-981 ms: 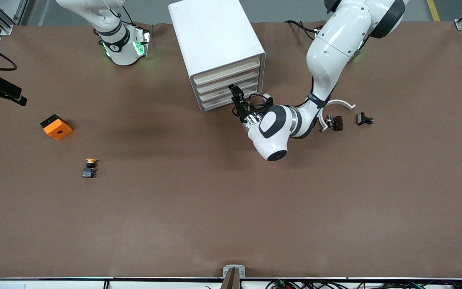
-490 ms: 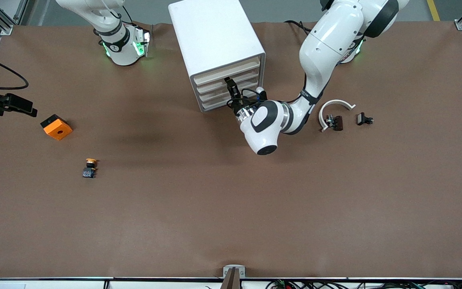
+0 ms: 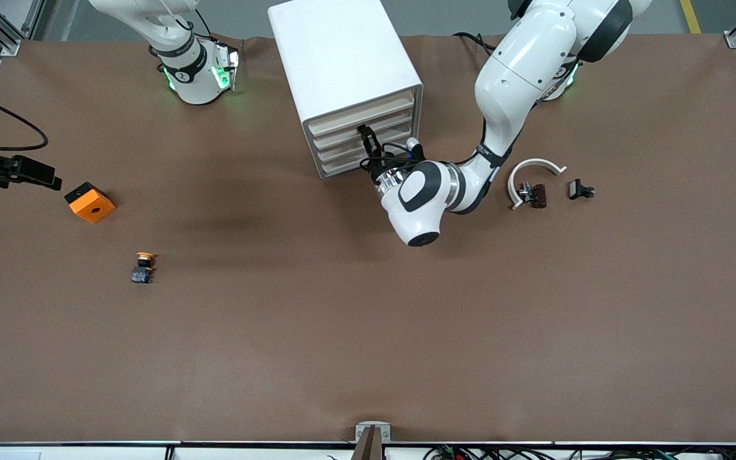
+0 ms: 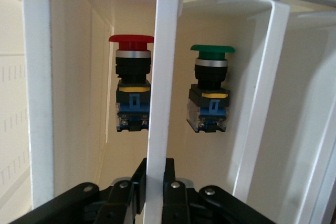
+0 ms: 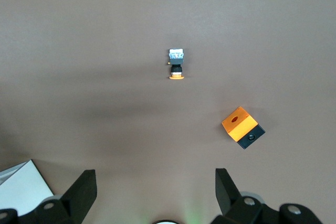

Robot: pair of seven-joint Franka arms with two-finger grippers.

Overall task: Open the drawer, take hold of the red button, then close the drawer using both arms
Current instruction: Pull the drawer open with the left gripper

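Note:
The white cabinet (image 3: 336, 51) stands at the table's far middle with four cream drawer fronts. My left gripper (image 3: 367, 137) is at one of the middle drawers (image 3: 342, 147), which looks closed. In the left wrist view the gripper (image 4: 156, 174) is shut on a white handle strip (image 4: 160, 103). A red-capped button (image 4: 131, 77) shows just past that strip against a cream surface. My right gripper (image 3: 23, 171) is open and empty above the table near the right arm's end; its wrist view (image 5: 155, 177) shows bare table between the fingers.
A green-capped button (image 4: 210, 87) sits beside the red one. An orange cube (image 3: 89, 202) and a yellow-capped button (image 3: 143, 267) lie toward the right arm's end. A white curved piece (image 3: 534, 167) and small dark parts (image 3: 534, 195) lie toward the left arm's end.
My left gripper moved in to the cabinet's drawer fronts and has stayed there. My right gripper shifted toward the orange cube.

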